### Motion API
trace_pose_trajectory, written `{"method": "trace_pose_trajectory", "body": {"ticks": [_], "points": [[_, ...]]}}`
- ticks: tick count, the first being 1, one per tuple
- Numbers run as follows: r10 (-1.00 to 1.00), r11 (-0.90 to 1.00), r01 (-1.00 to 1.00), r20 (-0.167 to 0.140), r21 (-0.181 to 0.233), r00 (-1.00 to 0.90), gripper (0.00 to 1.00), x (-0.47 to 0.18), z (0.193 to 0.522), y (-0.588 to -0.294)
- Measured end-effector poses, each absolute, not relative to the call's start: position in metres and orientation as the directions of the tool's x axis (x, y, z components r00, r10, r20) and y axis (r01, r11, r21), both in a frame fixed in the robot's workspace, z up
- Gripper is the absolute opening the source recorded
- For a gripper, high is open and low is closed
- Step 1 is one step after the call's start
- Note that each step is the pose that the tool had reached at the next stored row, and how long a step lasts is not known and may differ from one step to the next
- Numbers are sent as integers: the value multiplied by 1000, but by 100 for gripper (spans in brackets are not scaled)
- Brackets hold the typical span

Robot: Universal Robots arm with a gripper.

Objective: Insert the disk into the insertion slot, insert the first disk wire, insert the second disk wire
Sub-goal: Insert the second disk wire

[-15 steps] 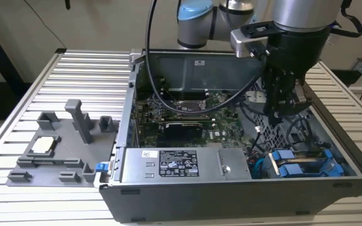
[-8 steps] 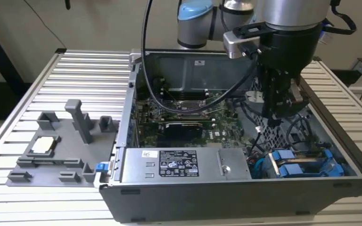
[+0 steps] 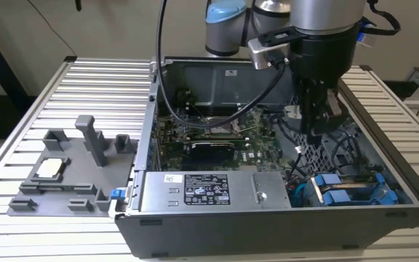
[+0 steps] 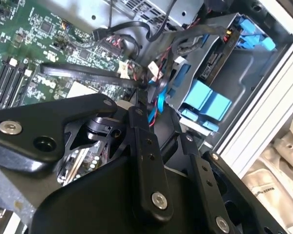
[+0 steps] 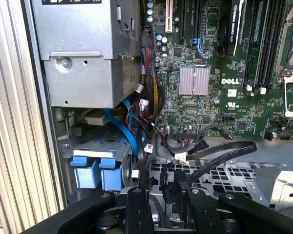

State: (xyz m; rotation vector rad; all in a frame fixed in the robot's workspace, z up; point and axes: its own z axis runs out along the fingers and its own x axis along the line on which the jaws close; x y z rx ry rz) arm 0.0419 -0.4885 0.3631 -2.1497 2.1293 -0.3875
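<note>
Evidently the insertion step is finished. One disk (image 4: 216, 57) sits in the slot (image 3: 381, 192), in the case corner beside the supply box (image 3: 209, 191). Its connector end faces the loose wires, likely so they can reach. One gripper (image 5: 167, 191) hangs low over the cage (image 5: 234, 183), at one flat black wire (image 5: 219, 158). Claw spread or pinching: part open. Two blue tabs (image 5: 85, 171), side by side.

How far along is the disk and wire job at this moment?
Done, it seems: the disk sits with its blue carrier in the slot. In hand: the gripper is low in the case among loose black wires, above the perforated cage. Left: neither wire can be confirmed as plugged in, so both count as open.
</note>
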Motion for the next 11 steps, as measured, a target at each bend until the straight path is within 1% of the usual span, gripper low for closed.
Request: {"method": "trace_pose_trajectory", "body": {"ticks": [5, 11], "points": [[-993, -32, -965, 121, -261, 0, 34, 41, 360, -483], [-993, -36, -964, 122, -264, 4, 34, 41, 358, -482]]}}
